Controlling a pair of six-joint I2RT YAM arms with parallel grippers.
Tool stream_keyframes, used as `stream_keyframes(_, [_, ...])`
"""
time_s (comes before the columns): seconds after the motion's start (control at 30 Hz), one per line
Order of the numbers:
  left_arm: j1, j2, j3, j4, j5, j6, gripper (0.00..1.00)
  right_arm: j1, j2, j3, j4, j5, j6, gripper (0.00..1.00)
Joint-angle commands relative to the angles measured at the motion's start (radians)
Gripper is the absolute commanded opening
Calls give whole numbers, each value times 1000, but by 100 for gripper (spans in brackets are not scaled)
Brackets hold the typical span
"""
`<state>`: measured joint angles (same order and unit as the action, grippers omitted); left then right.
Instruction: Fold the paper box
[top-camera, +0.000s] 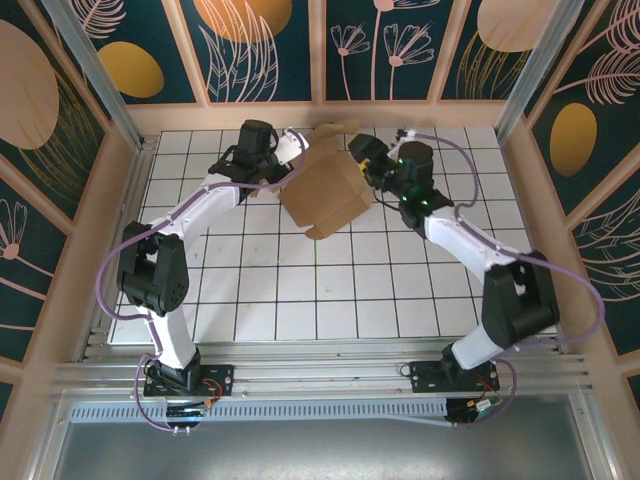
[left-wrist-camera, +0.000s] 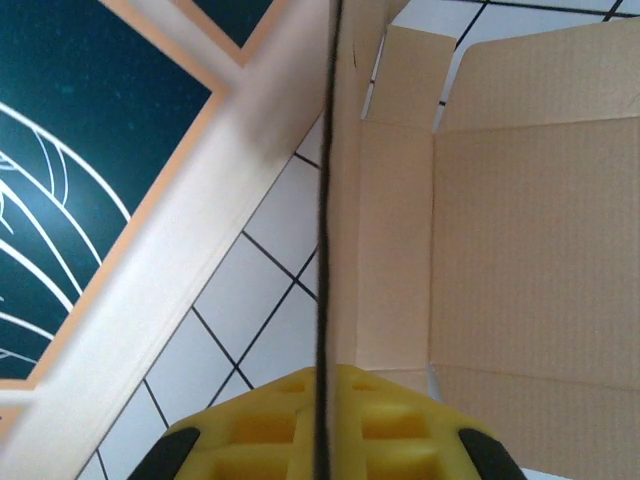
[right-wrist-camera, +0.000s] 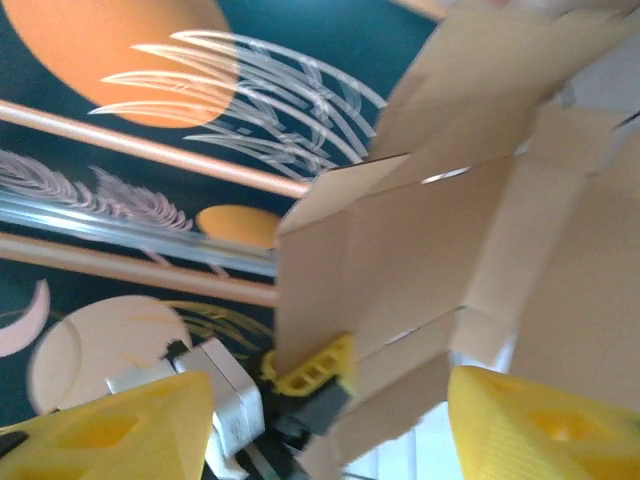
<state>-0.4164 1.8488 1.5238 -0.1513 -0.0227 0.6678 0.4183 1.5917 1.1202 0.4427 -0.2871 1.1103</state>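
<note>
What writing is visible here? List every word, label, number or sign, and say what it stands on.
No text can be read in any view.
paper box: plain brown cardboard, no print.
wall panels: leaf and disc patterns, no letters.
table: black grid lines, no numbers.
arm bases: any markings are too small to read.

Table (top-camera: 300, 290): white top, dark grid lines, pale wooden rim. Paper box (top-camera: 325, 190), partly folded, over the far middle. Can't tell whether its lower flap rests on the surface.
</note>
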Motion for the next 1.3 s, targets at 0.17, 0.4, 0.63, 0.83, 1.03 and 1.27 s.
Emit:
stream_keyframes(0.17, [-7, 1, -5, 35, -11, 62, 0, 56, 302, 249, 172, -116, 212, 69])
stream_keyframes(0.4, [-9, 19, -5, 30, -12, 92, 0, 60, 370, 271, 221, -119, 222, 77])
stream_keyframes(0.63, [-10, 24, -5, 29, 6, 100, 0, 50, 369, 264, 253, -103, 216, 87])
stream_keyframes(0.83, [-10, 30, -10, 22, 1, 109, 0, 42, 349, 273, 256, -109, 255, 82])
stream_keyframes(1.03, [-10, 50, -6, 21, -12, 105, 0, 40, 269, 209, 279, -97, 267, 81])
stream_keyframes(1.27, [-10, 50, 10, 15, 36, 84, 0, 27, 243, 196, 228, -55, 275, 81])
